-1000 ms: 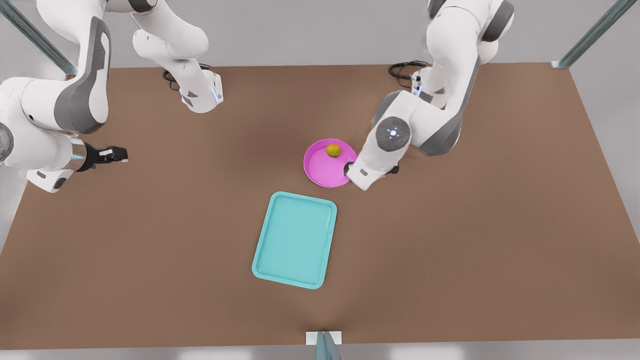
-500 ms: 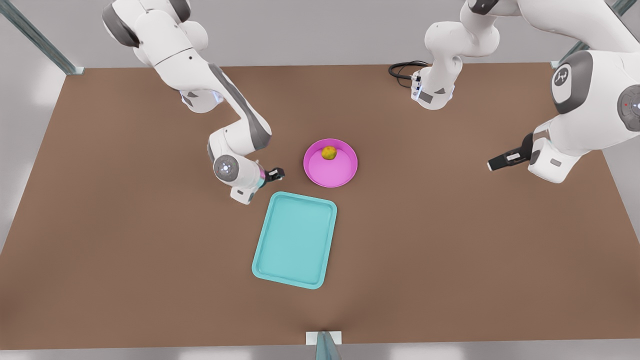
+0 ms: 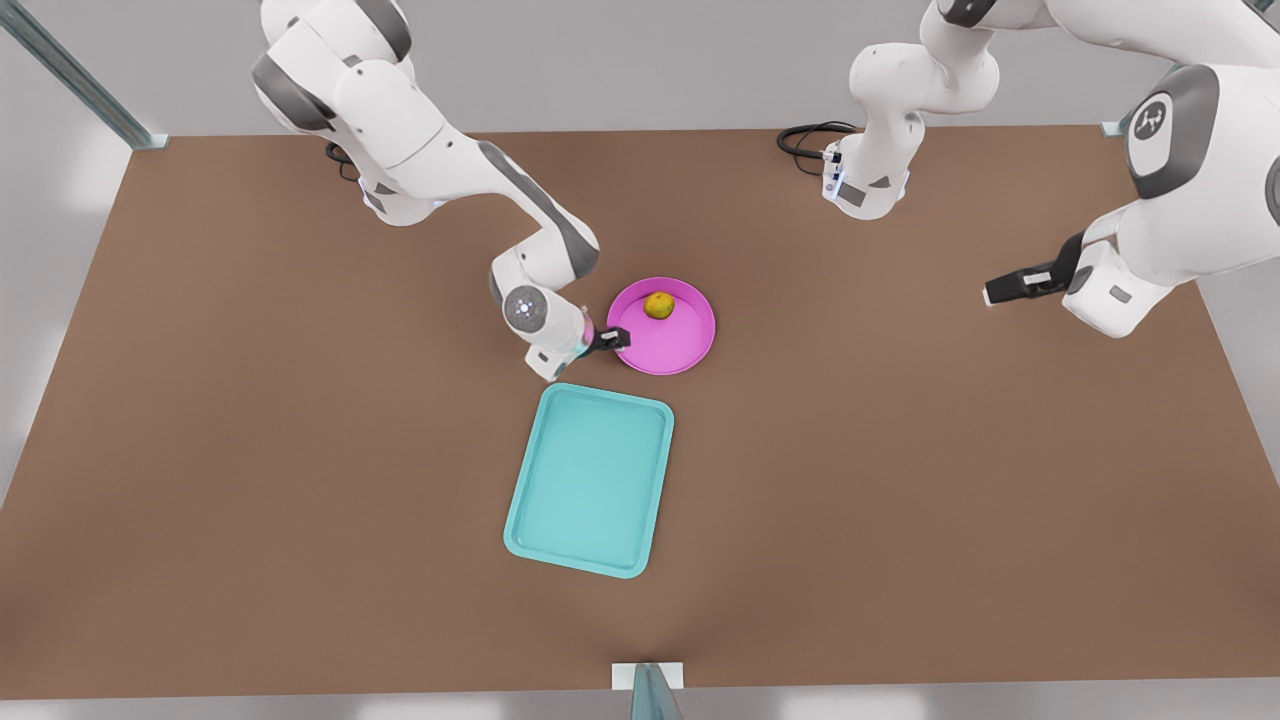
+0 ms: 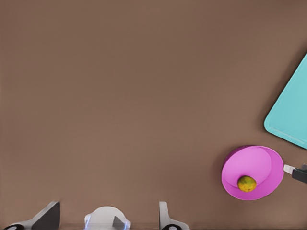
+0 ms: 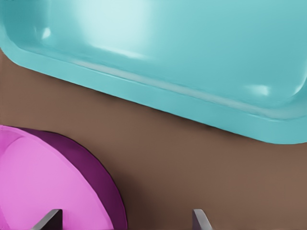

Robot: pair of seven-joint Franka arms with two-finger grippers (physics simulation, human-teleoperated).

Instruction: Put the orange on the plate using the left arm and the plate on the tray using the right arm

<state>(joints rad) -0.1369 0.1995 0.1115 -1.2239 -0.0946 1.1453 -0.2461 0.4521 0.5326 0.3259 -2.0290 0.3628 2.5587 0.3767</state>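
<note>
Moved since half a second ago: the right gripper (image 3: 610, 340) has slid from beside the tray's corner to the plate's rim. The left gripper (image 3: 1005, 288) has drifted slightly farther off.

Front view:
- The orange (image 3: 659, 305) sits inside the plate (image 3: 680, 345), near its far rim.
- The plate is flat on the table (image 3: 900, 450), just beyond the tray (image 3: 590, 480) and apart from it.
- The right gripper is at the plate's edge on the front view's left.
- The left gripper waits well apart, on the front view's right.

Left wrist view:
- Its fingers (image 4: 48, 218) are spread apart with nothing between them.
- Far off are the plate (image 4: 261, 165) with the orange (image 4: 247, 183) in it, the tray (image 4: 290, 120) corner, and the right gripper (image 4: 297, 172) at the rim.

Right wrist view:
- Its fingers (image 5: 52, 219) are apart, not clamped.
- The plate (image 5: 43, 182) rim lies between them, and the tray (image 5: 168, 48) is close ahead.

Handling, as a judgement:
- The plate looks stiff, light and smooth, so it is probably slippery.
- The raised rim is the only place to pinch.
- The orange is loose and round, so it would roll if the plate tilts; keep the plate level.
- The table is flat, plain brown and bare around the things.
- The tray has ample room for the plate.
</note>
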